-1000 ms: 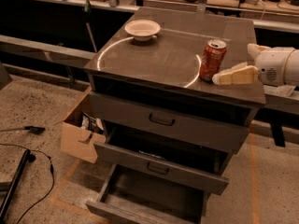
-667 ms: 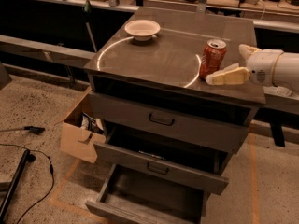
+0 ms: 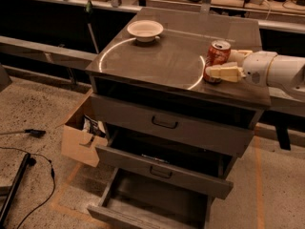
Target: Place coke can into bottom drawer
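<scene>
The coke can (image 3: pixel 218 51), red with a silver top, stands upright on the right side of the grey cabinet top (image 3: pixel 162 56). My gripper (image 3: pixel 220 64) reaches in from the right at can height and is open. One pale finger (image 3: pixel 224 73) lies across the front of the can's base and the other (image 3: pixel 242 54) is behind it. I cannot tell if they touch the can. The bottom drawer (image 3: pixel 157 197) is pulled out at the foot of the cabinet, and its plain grey inside holds nothing.
A white bowl (image 3: pixel 145 30) sits at the back left of the cabinet top. The middle drawer (image 3: pixel 162 168) is partly out and the top drawer (image 3: pixel 164 123) is shut. A cardboard box (image 3: pixel 81 135) stands left of the cabinet. Cables (image 3: pixel 28 161) lie on the floor.
My gripper has moved left along the cabinet top, from beside the can to around it. The can has stayed in place.
</scene>
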`<state>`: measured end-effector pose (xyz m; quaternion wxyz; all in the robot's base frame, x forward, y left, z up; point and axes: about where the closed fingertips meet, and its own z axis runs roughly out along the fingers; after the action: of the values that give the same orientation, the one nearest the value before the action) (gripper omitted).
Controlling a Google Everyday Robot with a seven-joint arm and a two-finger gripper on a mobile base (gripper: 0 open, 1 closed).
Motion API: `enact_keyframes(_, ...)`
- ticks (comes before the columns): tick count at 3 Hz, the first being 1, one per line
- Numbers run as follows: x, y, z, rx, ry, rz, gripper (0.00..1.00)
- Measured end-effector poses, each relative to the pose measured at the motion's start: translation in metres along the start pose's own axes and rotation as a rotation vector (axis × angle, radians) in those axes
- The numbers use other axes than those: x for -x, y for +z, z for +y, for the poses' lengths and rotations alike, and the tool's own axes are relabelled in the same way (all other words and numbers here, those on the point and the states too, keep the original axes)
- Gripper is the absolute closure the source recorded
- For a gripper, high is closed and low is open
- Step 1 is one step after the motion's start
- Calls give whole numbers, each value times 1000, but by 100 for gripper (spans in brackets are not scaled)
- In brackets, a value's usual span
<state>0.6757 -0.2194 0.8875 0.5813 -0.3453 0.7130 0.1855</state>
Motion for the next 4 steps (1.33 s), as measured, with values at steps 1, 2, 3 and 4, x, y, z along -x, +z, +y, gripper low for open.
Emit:
enact_keyframes(1, -1, 3, -1, -13, 0, 2, 61)
enact_keyframes(2, 21, -20, 1, -14, 21, -9, 85)
enact_keyframes(3, 37, -60, 22, 35, 15, 21, 100)
enact_keyframes(4, 35, -98, 65, 142, -53, 114, 100)
